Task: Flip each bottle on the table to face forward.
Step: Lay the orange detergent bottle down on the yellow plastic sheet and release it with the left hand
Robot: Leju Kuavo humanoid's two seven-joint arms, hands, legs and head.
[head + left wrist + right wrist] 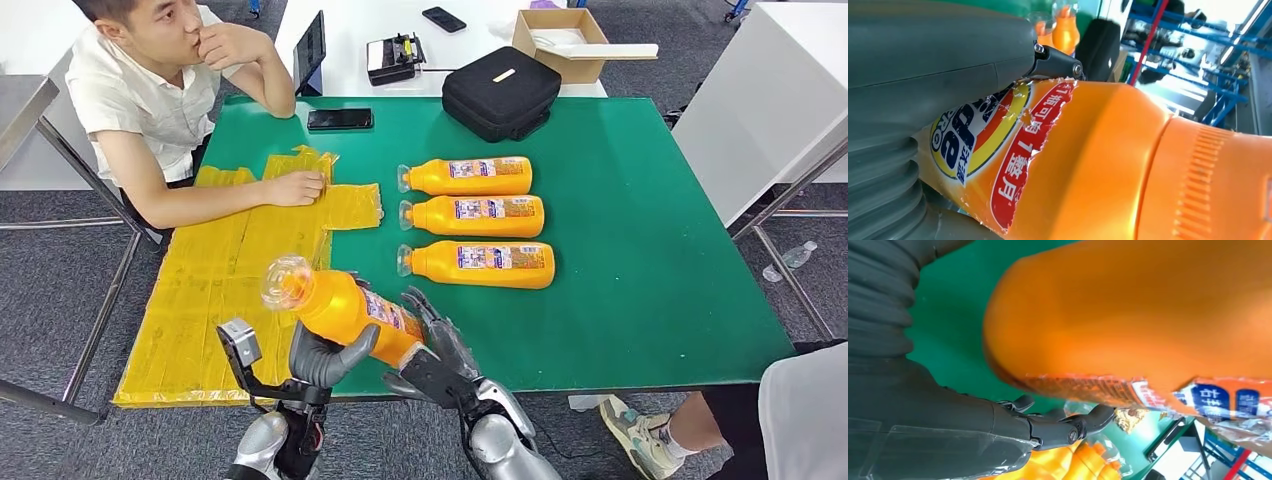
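1. Broadly, the green desk [640, 250] is seen in the head view with three orange bottles laid on their sides in a row near its middle, caps toward nine o'clock: the far bottle [468, 176], the middle bottle [476, 215] and the near bottle [480, 264]. Printed labels are turned upward on all three, so these are judged to be finished, though which face counts as forward cannot be confirmed.
2. A yellow mat [225, 270] is spread at the nine o'clock side of the desk, with a seated person's hand [296, 187] resting on it.
3. A fourth bottle [345, 308] is held lifted above the desk's six o'clock edge, tilted, its clear cap pointing to ten o'clock. This one is judged to be mid-turn and not yet set down.
4. The left hand [325, 358] is wrapped around the fourth bottle from beneath, gripping it.
5. The right hand [440, 350] is pressed against that bottle's base end with its fingers extended; whether it truly grips cannot be told.
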